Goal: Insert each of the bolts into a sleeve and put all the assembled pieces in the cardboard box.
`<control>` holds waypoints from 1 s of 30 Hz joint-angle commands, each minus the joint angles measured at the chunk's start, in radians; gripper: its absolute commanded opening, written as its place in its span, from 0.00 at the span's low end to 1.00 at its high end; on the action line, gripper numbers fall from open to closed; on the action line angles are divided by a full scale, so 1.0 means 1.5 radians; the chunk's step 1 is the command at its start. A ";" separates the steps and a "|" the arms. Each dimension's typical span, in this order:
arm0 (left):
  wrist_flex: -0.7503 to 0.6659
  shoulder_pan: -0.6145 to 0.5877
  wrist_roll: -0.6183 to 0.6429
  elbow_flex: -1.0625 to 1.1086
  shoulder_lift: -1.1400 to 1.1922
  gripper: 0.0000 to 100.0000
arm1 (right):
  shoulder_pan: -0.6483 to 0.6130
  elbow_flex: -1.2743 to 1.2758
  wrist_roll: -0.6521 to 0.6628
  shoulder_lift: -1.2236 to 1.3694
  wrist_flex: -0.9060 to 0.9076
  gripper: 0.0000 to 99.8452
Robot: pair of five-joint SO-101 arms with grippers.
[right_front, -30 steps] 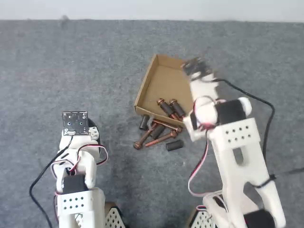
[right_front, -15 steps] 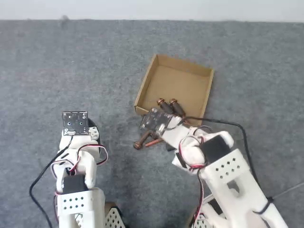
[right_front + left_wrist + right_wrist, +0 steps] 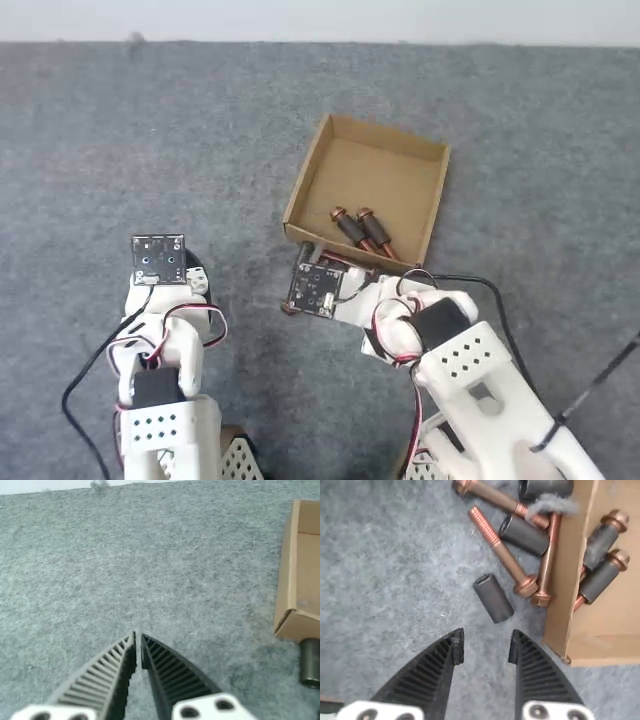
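The cardboard box lies at mid table with two bolt-in-sleeve pieces at its near wall, also seen as assembled pieces. My right gripper is open and hovers just short of a loose dark sleeve on the carpet. Beyond that sleeve lie three copper bolts and two more sleeves beside the box wall. In the high view the right arm's wrist covers this pile. My left gripper is shut and empty over bare carpet, left of the box.
Grey carpet covers the whole table. One dark sleeve sits by the box corner in the left wrist view. The left arm stands well to the left of the pile, with open carpet around and behind the box.
The right arm has swung back from over the box and come down over the loose bolts and sleeves in front of it. The left arm has not moved.
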 commanded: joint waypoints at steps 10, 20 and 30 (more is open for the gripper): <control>0.003 0.016 -0.007 -0.006 -0.013 0.01 | -0.003 0.036 0.036 -0.020 -0.106 0.10; 0.002 0.017 -0.007 -0.006 -0.013 0.01 | -0.005 0.029 0.082 0.012 -0.110 0.10; 0.001 0.028 -0.007 -0.006 -0.013 0.01 | -0.011 0.008 0.083 0.163 -0.196 0.10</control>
